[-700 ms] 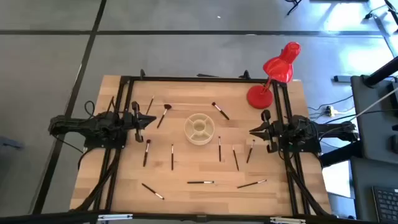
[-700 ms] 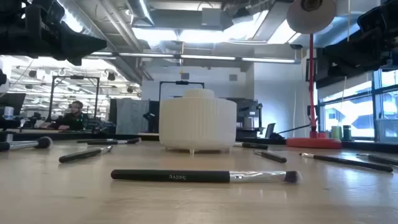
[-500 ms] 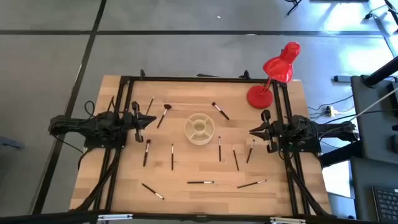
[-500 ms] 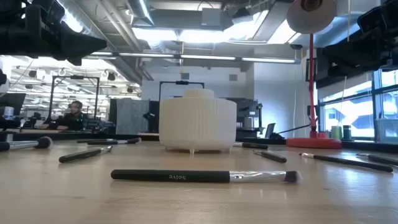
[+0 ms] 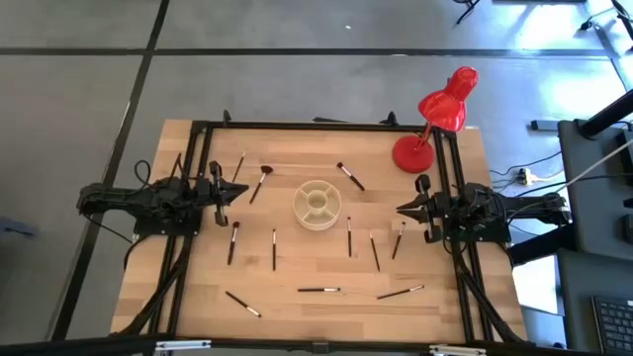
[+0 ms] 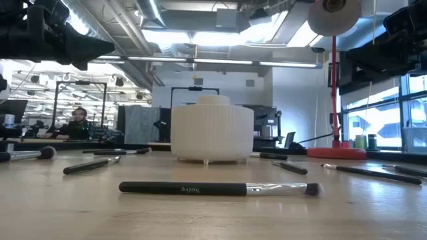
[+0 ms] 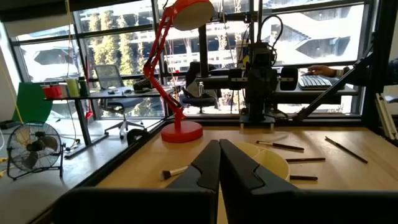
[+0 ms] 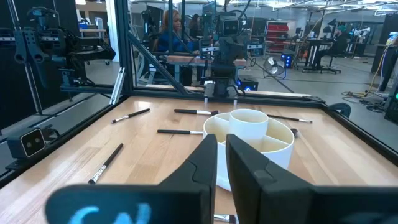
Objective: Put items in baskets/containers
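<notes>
Eleven or so thin dark makeup brushes (image 5: 274,248) lie scattered flat on the wooden table (image 5: 297,316), none of them in the cream round container (image 5: 318,204) that sits near the table's middle, its dividers and centre cup open to the ceiling. Several brushes ring it: one with a fuller tuft (image 5: 260,182) lies to its far left, another (image 5: 350,176) to its far right, and three short ones (image 5: 374,250) lie side by side on its near right. A further brush (image 6: 217,189) lies along the near edge, crosswise, with its silvery ferrule and bristles pointing right in the low view, well apart from the container. The left gripper (image 5: 225,193) hangs at the left side of the table, well away from the container, its two fingers (image 7: 208,168) pressed together with nothing between them. The right gripper (image 5: 406,210) waits at the right side, facing the container across a bare stretch of wood, its fingers (image 8: 205,158) a narrow gap apart and empty. A red desk lamp (image 5: 435,119) stands at the far right corner. Beyond the table, a person (image 6: 79,123) sits at a desk in the room.
</notes>
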